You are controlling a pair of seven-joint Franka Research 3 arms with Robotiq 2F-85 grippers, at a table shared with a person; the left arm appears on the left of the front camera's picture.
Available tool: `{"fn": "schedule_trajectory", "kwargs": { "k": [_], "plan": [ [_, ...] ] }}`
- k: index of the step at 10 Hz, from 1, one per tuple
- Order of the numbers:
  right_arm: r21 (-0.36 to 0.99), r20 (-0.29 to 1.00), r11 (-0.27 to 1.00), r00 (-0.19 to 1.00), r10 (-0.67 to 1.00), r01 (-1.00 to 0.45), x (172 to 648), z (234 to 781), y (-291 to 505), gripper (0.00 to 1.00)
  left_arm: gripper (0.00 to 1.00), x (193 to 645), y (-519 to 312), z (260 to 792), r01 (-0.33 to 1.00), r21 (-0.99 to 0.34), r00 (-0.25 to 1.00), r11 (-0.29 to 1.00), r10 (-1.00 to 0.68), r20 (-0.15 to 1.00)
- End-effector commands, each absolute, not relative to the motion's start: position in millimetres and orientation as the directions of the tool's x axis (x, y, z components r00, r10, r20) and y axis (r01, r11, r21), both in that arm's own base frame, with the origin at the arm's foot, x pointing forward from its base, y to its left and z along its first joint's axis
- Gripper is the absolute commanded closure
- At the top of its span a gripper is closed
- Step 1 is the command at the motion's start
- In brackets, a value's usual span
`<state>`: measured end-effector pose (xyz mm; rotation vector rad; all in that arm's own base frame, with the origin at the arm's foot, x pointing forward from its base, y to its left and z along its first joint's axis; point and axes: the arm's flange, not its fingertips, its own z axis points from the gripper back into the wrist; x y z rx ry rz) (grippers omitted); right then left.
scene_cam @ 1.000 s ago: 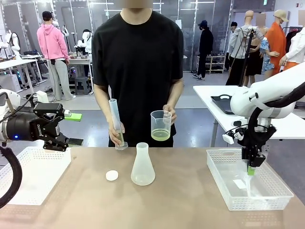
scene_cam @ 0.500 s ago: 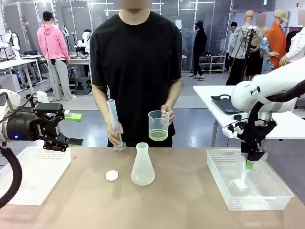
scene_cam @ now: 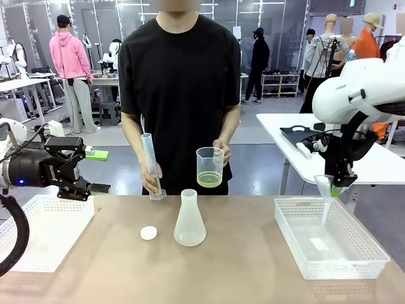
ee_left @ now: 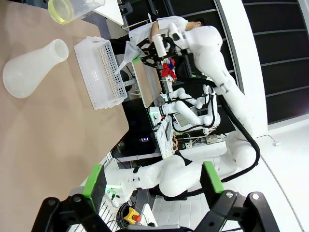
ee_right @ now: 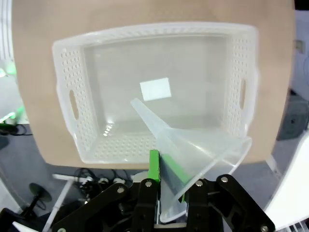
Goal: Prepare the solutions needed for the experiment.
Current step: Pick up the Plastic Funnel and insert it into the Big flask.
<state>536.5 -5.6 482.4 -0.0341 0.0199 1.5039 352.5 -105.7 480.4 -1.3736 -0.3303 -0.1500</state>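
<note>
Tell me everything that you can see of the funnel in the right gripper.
The funnel looks like translucent whitish plastic: a wide cone that narrows into a long stem with a slanted tip. It seems empty. The right gripper is shut on the cone's wall, with a green pad against it. The funnel hangs above the white perforated basket, stem pointing down, and appears to touch nothing else.

A white disc (scene_cam: 149,233) lies near an upright flask (scene_cam: 190,218).
</note>
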Motion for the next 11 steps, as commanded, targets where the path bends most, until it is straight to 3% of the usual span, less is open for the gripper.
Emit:
{"fn": "schedule_trajectory", "kwargs": {
  "k": [1, 4, 5, 6, 9, 10, 11],
  "plan": [
    [-0.135, -0.097, 0.093, 0.106, 0.99, -0.987, 509.5, 497.6, 3.7, 1.0, 0.0, 352.3, -107.7, 482.4, 0.297, -0.938, 0.944, 0.176, 0.093, 0.317],
    [-0.242, -0.135, 0.09, 0.125, 0.983, -0.966, 484.7, 518.8, 16.8, 1.0, 0.0, 352.3, -107.7, 482.4, 0.297, -0.938, 0.944, 0.176, 0.093, 0.317],
    [-0.248, -0.132, 0.119, 0.155, 0.979, -0.961, 482.7, 517.9, 18.0, 1.0, 0.0, 352.3, -107.7, 482.4, 0.297, -0.938, 0.944, 0.176, 0.093, 0.317],
    [-0.209, -0.107, 0.061, 0.085, 0.991, -0.976, 493.4, 533.5, 14.0, 1.0, 0.0, 352.3, -107.7, 482.4, 0.297, -0.938, 0.944, 0.176, 0.093, 0.317],
    [-0.209, -0.107, 0.061, 0.085, 0.991, -0.976, 493.4, 533.5, 14.0, 1.0, 0.0, 352.3, -107.7, 482.4, 0.297, -0.938, 0.944, 0.176, 0.093, 0.317],
    [-0.221, -0.109, 0.074, 0.1, 0.989, -0.972, 488.1, 530.6, 15.7, 0.93, 0.0, 352.3, -107.7, 482.4, 0.297, -0.938, 0.944, 0.176, 0.093, 0.317],
    [-0.268, -0.092, -0.033, -0.008, 0.996, -0.963, 484.5, 531.7, 28.6, 0.93, 0.0, 352.3, -107.7, 482.4, 0.297, -0.938, 0.944, 0.176, 0.093, 0.317]
  ]
}}
